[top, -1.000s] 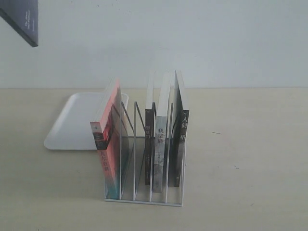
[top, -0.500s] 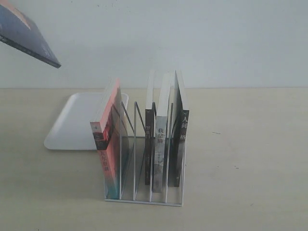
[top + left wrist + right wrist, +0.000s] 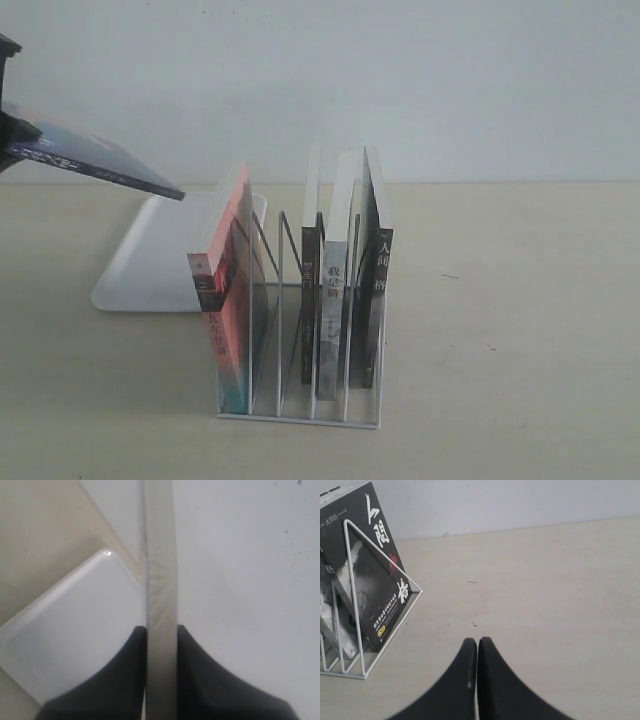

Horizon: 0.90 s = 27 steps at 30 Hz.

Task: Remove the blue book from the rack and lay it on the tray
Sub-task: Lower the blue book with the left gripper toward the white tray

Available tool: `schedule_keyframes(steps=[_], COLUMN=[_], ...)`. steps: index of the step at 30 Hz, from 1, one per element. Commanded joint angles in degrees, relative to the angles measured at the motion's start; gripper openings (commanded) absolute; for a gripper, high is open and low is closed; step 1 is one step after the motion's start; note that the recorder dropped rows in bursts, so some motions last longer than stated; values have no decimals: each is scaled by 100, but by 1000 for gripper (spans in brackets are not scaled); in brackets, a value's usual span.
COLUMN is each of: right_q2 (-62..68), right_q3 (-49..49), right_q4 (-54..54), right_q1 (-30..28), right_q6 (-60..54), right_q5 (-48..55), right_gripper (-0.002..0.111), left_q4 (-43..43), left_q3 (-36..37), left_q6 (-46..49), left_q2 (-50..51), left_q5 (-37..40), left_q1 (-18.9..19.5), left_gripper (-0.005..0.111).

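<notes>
The blue book [image 3: 95,160] hangs tilted in the air at the far left, its low corner just above the white tray [image 3: 150,265]. My left gripper [image 3: 8,140] is shut on its high end, mostly cut off by the picture's edge. In the left wrist view the book's pale page edge [image 3: 161,580] runs between the two black fingers [image 3: 127,675], with the tray's rounded corner [image 3: 75,630] below. The white wire rack [image 3: 300,330] stands in the middle, one inner slot vacant. My right gripper [image 3: 478,642] is shut on nothing, over bare table beside the rack [image 3: 355,605].
The rack holds a pink-red-spined book [image 3: 225,300] at its left end and three books [image 3: 345,270] to the right, the outermost black-covered [image 3: 370,575]. A white wall runs along the table's far edge. Beige tabletop [image 3: 500,320] stretches right of the rack.
The blue book has come down and to the right from the upper left corner, flattening toward level, until its low corner hangs above the tray. The left gripper has come into view. The right gripper cannot be compared.
</notes>
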Motion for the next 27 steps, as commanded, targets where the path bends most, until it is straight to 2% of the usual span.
schedule_keyframes(steps=[1,6,11,18,27], right_q2=[-23,-23,-23,-23,-23], right_q3=[-7,-7,-7,-7,-7], right_q4=[-59,-59,-59,-59,-59], right_q1=[-34,-34,-34,-34,-34], right_q6=[-18,-18,-18,-18,-18], right_q5=[-10,-10,-10,-10,-10], right_gripper=[0,0,0,0,0], left_q4=[-276,-475,-817,-815,-881], left_q3=[-101,-253,-372,-693,-909], left_q6=[-70,-70,-70,-70,-70], left_q2=[359,871,1327,1891,2180], left_q5=[-200,-595,-525,-1116,-949], left_q1=[10,10,10,10,44], left_gripper=[4,4,4,4,4])
